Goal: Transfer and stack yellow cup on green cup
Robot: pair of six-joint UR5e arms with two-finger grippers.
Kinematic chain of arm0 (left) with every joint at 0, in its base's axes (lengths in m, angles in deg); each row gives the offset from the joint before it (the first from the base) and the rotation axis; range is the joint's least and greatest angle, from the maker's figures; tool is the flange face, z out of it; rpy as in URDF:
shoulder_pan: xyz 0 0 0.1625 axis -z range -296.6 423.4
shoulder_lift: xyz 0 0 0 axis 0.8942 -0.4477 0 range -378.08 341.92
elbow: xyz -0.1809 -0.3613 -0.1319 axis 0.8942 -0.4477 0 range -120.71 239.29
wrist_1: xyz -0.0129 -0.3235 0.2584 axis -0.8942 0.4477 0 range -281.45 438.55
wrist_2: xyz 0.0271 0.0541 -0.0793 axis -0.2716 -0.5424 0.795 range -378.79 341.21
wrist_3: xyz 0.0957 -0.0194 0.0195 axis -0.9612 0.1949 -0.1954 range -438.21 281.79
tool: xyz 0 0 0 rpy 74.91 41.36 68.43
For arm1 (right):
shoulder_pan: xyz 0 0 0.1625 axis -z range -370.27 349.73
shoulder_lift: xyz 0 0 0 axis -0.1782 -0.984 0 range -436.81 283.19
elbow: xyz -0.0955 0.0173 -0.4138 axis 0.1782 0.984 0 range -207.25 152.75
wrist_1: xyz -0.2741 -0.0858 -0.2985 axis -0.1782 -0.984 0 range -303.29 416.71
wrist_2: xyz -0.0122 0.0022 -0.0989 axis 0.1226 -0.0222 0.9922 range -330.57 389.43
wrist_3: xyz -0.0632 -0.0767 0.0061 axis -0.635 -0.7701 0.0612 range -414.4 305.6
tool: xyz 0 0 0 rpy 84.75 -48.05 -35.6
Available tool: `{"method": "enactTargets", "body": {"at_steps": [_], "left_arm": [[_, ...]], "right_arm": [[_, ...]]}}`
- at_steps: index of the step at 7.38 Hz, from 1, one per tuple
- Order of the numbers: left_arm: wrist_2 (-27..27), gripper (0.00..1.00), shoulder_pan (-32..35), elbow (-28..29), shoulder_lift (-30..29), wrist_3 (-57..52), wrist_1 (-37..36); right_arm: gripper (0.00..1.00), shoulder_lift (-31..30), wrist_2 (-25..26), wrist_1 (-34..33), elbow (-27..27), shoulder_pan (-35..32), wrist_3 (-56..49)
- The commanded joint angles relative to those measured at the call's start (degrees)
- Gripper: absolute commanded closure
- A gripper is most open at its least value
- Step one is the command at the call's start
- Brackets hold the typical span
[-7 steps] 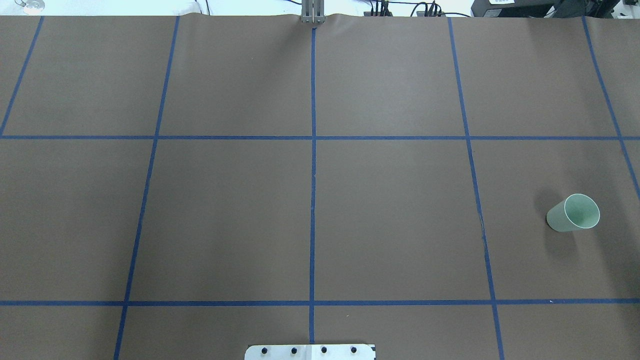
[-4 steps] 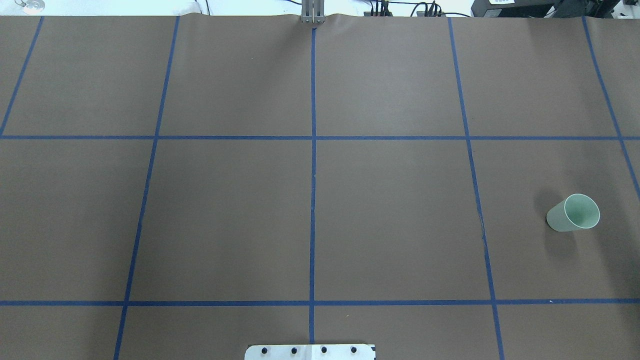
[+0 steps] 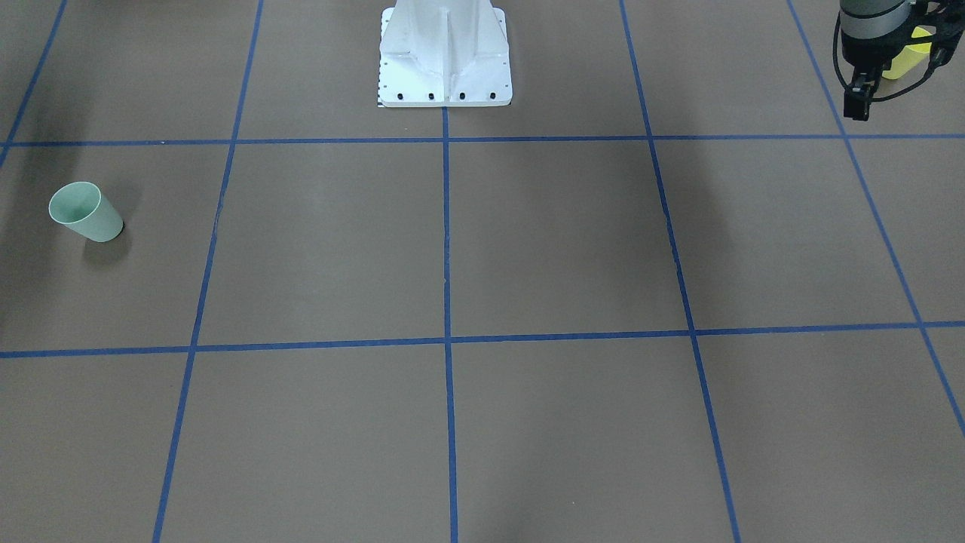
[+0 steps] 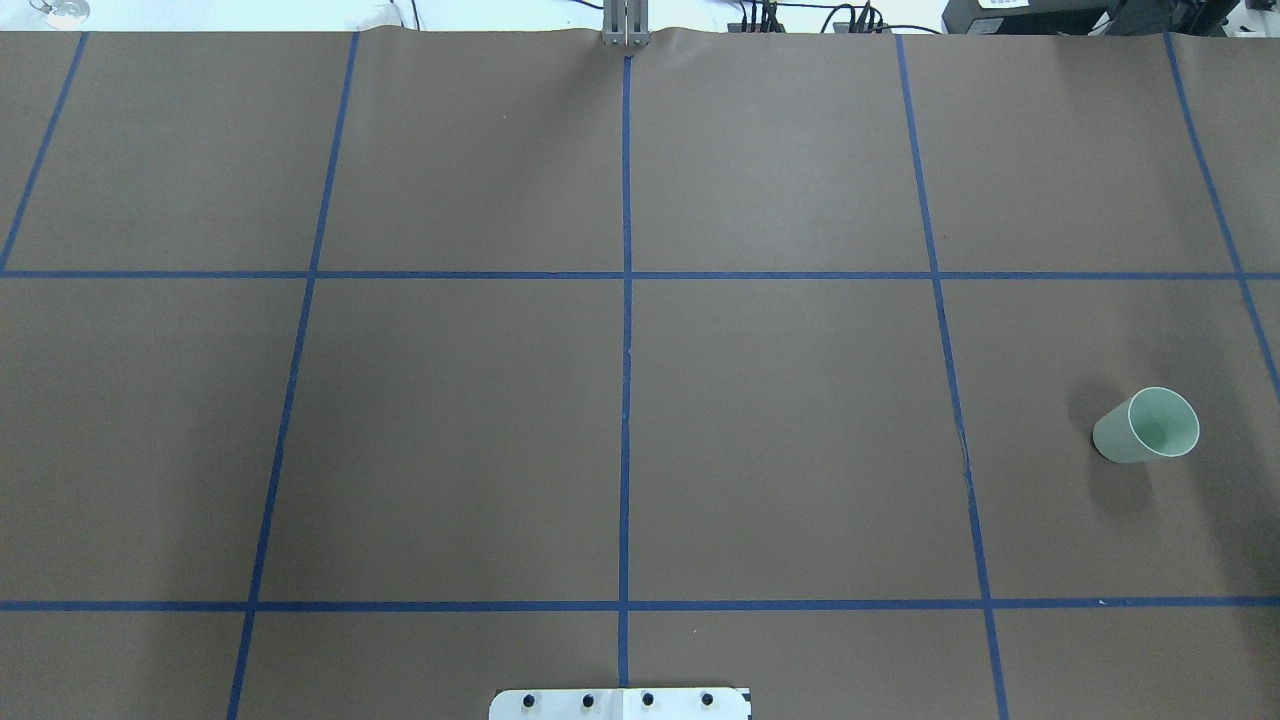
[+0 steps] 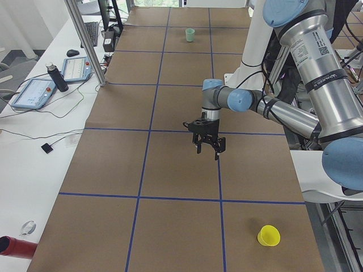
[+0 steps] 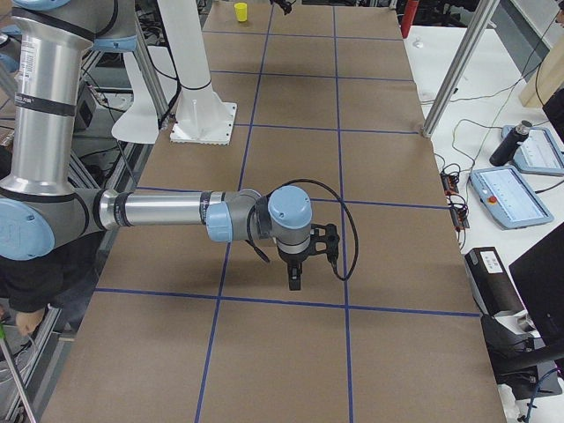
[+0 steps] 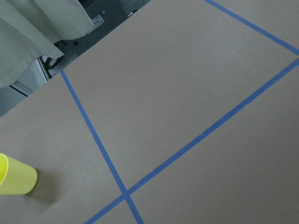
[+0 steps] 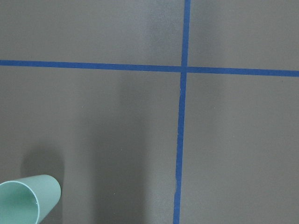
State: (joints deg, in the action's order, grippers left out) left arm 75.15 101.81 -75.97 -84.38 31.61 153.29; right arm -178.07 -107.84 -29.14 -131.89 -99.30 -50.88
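yellow cup (image 5: 269, 236) looks light, thin and slick, likely to tip, so pinch one wall at the rim. it stands upright far left of the base (image 3: 445, 68). left gripper (image 5: 207, 148) hangs between them, well apart from the cup, holding nothing; it gapes wide open. same for right gripper (image 6: 294, 280). green cup (image 4: 1146, 426) sits far right of the base.

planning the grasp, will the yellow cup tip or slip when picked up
The yellow cup looks like smooth plastic with no handle, so it is probably light and a bit slippery. It stands upright on a narrower base, so a nudge near the rim could tip it. Being tapered, it would then likely roll in a curve.
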Motion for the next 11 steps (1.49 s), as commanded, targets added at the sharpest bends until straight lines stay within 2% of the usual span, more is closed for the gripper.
{"method": "enactTargets", "body": {"at_steps": [1, 3, 7, 9, 10, 11], "left_arm": [[-2.0, 0.01, -4.63, 1.84, -0.94, 12.91, -6.94], [-2.09, 0.01, -9.12, 3.68, -0.15, 21.63, -12.23], [-1.3, 0.01, -12.99, 10.0, 1.61, 34.29, -14.18], [-0.25, 0.01, -13.62, 17.8, 1.79, 36.96, -11.65], [0.02, 0.01, -13.62, 23.58, 1.96, 38.01, -6.67], [0.97, 0.01, -13.62, 26.59, 1.96, 38.63, -3.49]], "right_arm": [[0.01, -0.16, -0.1, 0.07, -0.04, 0.0, -0.1], [0.01, -0.42, -0.18, -0.02, -0.39, 0.0, -0.01], [0.01, 0.19, -0.18, -0.02, -0.3, 0.09, -0.01], [0.01, 0.37, -0.1, -0.11, -0.13, 0.17, -0.01], [0.01, 0.37, -0.36, -0.2, -0.13, 0.26, 0.08], [0.01, -0.06, -0.62, -0.2, -0.13, 0.18, 0.08]]}}
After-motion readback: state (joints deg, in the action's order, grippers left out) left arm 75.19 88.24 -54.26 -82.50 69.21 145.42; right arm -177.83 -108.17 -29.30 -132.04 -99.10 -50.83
